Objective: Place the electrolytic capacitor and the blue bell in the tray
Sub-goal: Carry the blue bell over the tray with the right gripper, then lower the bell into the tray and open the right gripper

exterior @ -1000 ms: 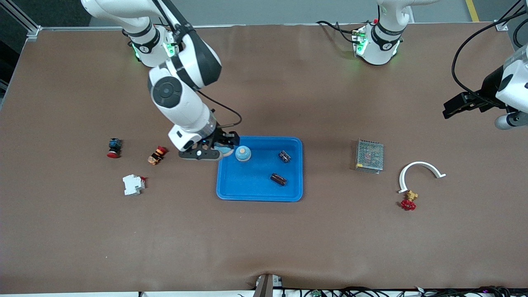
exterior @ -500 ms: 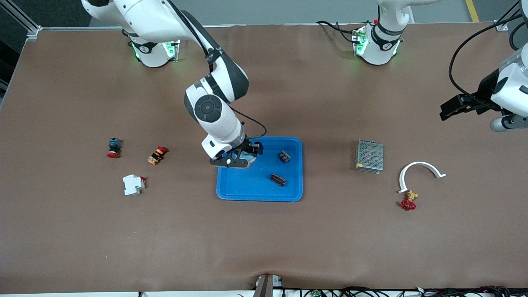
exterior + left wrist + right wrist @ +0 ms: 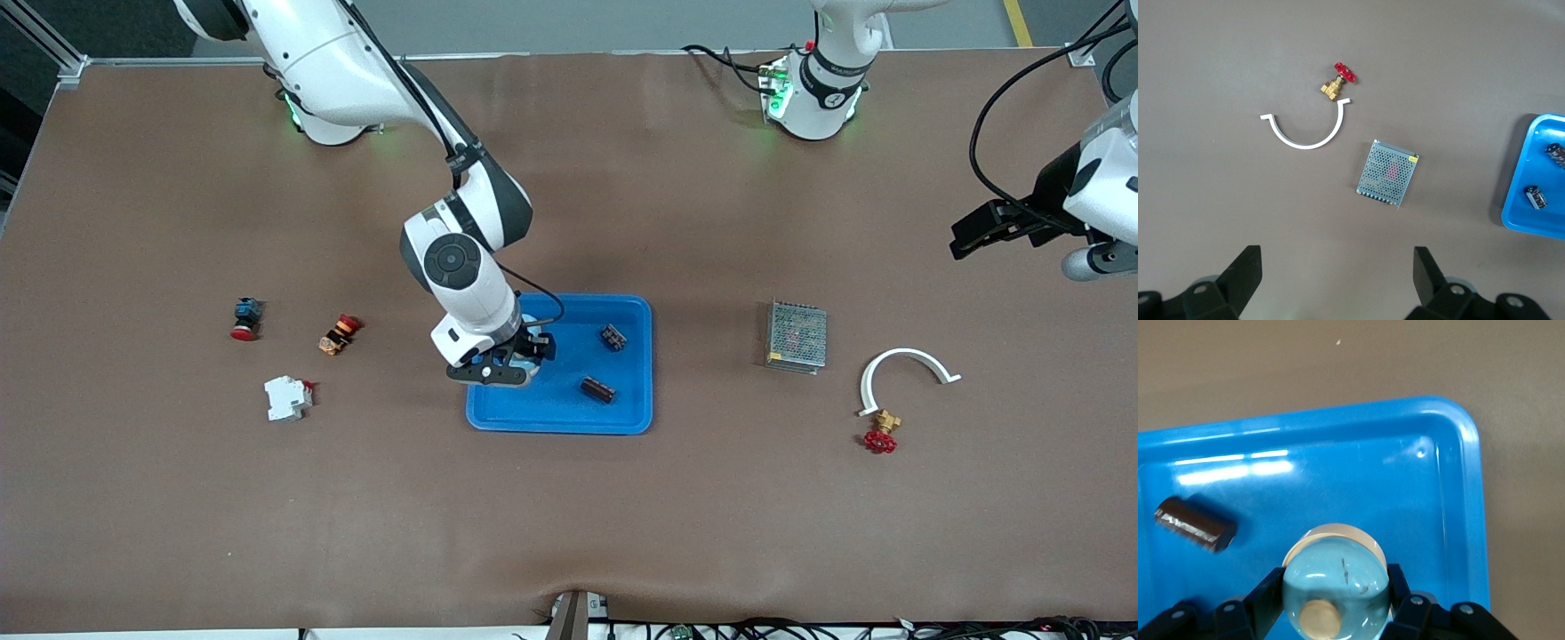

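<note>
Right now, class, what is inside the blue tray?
Inside the tray lie two dark capacitors. The right gripper holds the blue bell shut between its fingers over the tray. The tray floor beneath the bell is covered.

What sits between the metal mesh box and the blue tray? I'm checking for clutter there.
Nothing: in the front view only bare brown table separates the tray from the mesh box. The left wrist view shows the same.

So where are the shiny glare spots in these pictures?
Right wrist view: white streaks of light gleam on the tray floor, and small highlights sit on the blue bell in the right pincer. Front view: even light, soft shadow under the arm.
</note>
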You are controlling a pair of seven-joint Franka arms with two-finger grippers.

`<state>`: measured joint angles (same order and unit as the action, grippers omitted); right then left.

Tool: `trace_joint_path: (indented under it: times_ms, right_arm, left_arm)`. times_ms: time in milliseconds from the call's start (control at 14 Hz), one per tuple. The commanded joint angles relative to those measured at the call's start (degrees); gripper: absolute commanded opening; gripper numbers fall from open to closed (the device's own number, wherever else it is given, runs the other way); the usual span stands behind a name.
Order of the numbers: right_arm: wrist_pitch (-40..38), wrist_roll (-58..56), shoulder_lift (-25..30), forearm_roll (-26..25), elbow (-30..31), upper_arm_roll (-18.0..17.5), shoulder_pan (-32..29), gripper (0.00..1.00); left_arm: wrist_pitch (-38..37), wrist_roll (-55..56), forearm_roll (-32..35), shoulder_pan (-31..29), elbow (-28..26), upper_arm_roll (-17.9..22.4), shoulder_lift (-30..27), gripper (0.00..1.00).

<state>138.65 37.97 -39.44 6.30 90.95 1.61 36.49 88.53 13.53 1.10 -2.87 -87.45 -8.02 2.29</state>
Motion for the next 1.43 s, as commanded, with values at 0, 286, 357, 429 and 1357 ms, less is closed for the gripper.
trace_joint_path:
  times_ms: [0,286,357,429,1357]
  right_arm:
    - [0.9,0.0,-2.6,-2.1,-2.2,-0.6,-1.3,0.25]
    - [2.6,-2.5,-4.3,-2.3,-2.2,-0.6,-2.1,0.25]
    - [2.9,-2.9,-5.0,-2.3,-2.2,-0.6,-2.5,0.25]
    - [3.9,-3.1,-5.3,-2.3,-2.2,-0.6,-2.5,0.25]
    - [5.2,-3.3,-5.6,-2.1,-2.4,-0.6,-1.6,1.0]
  left_arm:
    - [-0.3,-1.2,-0.2,-0.2,0.9,-0.2,0.0,1.0]
    - [-0.8,-0.9,-0.1,-0.1,0.5,-0.1,0.4,1.0]
    - [-1.0,-0.8,0.0,-0.1,0.4,-0.1,0.4,1.0]
    - [-1.1,-0.8,-0.1,-0.1,0.5,-0.1,0.4,1.0]
    - [-0.3,-0.1,-0.2,0.2,0.9,-0.1,2.5,1.0]
